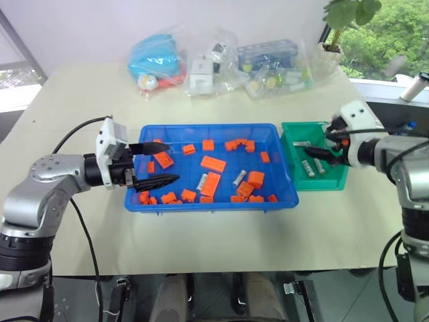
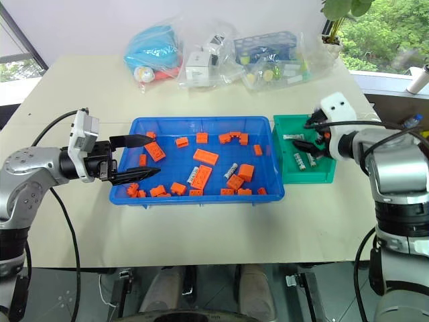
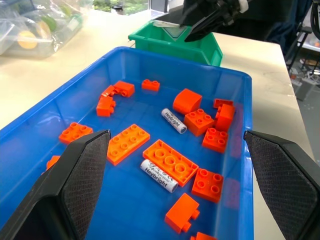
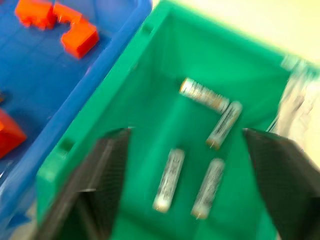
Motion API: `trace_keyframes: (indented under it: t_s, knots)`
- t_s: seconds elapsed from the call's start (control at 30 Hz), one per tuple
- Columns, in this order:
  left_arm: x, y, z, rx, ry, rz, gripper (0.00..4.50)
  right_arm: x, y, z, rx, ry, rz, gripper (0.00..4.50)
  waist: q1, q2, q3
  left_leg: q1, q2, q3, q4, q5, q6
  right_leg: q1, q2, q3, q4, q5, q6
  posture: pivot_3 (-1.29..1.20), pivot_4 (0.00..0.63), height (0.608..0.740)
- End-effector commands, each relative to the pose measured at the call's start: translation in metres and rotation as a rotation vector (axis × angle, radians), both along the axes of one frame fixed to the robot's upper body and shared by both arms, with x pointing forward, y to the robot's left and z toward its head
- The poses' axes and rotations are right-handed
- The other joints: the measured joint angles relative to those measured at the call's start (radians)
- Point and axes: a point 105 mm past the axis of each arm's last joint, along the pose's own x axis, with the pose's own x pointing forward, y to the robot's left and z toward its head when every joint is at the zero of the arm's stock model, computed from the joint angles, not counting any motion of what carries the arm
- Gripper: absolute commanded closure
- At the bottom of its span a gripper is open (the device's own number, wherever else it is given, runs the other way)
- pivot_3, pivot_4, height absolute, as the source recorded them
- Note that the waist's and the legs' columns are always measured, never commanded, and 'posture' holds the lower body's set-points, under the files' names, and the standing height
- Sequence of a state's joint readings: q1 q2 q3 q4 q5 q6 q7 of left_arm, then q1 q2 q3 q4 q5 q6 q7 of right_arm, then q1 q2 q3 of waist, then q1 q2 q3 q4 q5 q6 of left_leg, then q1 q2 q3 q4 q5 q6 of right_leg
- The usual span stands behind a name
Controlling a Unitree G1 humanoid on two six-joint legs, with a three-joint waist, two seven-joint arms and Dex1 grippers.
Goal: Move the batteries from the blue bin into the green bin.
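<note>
Gaping right gripper (image 4: 182, 190) fingers empty over green bin (image 4: 150, 75); left gripper (image 1: 155, 164) spread.

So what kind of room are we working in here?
Likely an office or lab test bench, not a workshop: a plain beige table by a window, bagged supplies at its far edge, and a potted plant on the sill.

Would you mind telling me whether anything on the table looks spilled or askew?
Nothing stands out: the bricks and two batteries lie inside the blue bin, four batteries inside the green bin, nothing spilled.
</note>
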State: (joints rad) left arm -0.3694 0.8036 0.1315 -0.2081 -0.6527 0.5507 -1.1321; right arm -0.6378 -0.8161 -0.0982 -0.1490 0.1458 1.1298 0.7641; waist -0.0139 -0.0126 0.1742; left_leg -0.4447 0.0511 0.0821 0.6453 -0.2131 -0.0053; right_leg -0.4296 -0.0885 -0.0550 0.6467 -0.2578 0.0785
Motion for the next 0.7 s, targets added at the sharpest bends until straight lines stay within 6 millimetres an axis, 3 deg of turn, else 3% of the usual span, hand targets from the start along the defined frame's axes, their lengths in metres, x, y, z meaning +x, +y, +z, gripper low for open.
trace_keyframes:
  t_s: [0.03,0.1,0.2,0.33,0.37,0.43,0.53,0.7]
  knots:
    - [-0.002,0.001,0.011,0.015,-0.053,-0.006,0.0,0.006,0.052,0.041,0.024,-0.155,0.209,1.04,-0.005,0.0,0.0,0.0,0.0,0.0,0.0,0.0,0.0,0.0,0.0,0.0,0.0,0.0,0.0,0.0,0.15,0.736]
    - [-0.003,0.004,0.012,0.027,-0.055,0.006,0.0,0.003,0.102,0.035,0.057,-0.133,0.39,1.04,-0.009,0.0,0.0,0.0,0.001,0.0,-0.001,0.0,0.0,0.0,0.002,0.0,0.0,0.001,0.001,0.0,0.15,0.736]
    - [-0.003,0.008,0.014,0.034,-0.059,0.021,0.0,-0.001,0.148,0.014,0.052,-0.079,0.542,1.04,-0.003,0.0,0.0,0.0,0.002,-0.002,-0.001,0.0,0.0,0.0,0.004,0.0,0.001,0.001,0.002,0.0,0.15,0.736]
    - [-0.004,0.014,0.015,0.047,-0.063,0.052,0.0,-0.005,0.193,-0.023,0.031,0.016,0.633,1.04,0.004,0.0,0.0,-0.002,0.001,-0.002,0.0,0.0,0.0,0.0,0.002,0.0,0.001,0.002,0.003,0.0,0.15,0.736]
    - [-0.004,0.016,0.015,0.053,-0.062,0.061,0.0,-0.008,0.203,-0.031,0.033,0.04,0.66,0.77,0.003,0.0,0.0,-0.002,0.0,-0.002,0.001,0.0,0.0,0.0,0.001,0.0,0.001,0.002,0.003,0.0,0.15,0.736]
    - [-0.006,0.019,0.014,0.061,-0.061,0.071,0.0,-0.013,0.216,-0.041,0.044,0.074,0.689,0.12,0.003,0.0,0.0,-0.002,0.0,-0.002,0.002,0.0,0.0,0.0,0.0,0.0,0.0,0.001,0.002,0.0,0.15,0.736]
    - [-0.009,0.022,0.015,0.067,-0.062,0.085,0.0,-0.016,0.232,-0.056,0.027,0.104,0.712,0.05,0.002,-0.001,0.0,-0.002,0.0,-0.002,0.002,0.0,0.0,0.001,0.0,0.0,0.001,0.001,0.002,0.0,0.15,0.736]
    - [-0.014,0.023,0.015,0.07,-0.064,0.097,0.0,-0.011,0.234,-0.065,0.032,0.133,0.688,0.05,0.0,-0.001,0.0,-0.002,0.0,-0.002,0.002,0.0,0.0,0.0,0.001,-0.001,0.001,0.002,0.003,0.0,0.15,0.736]
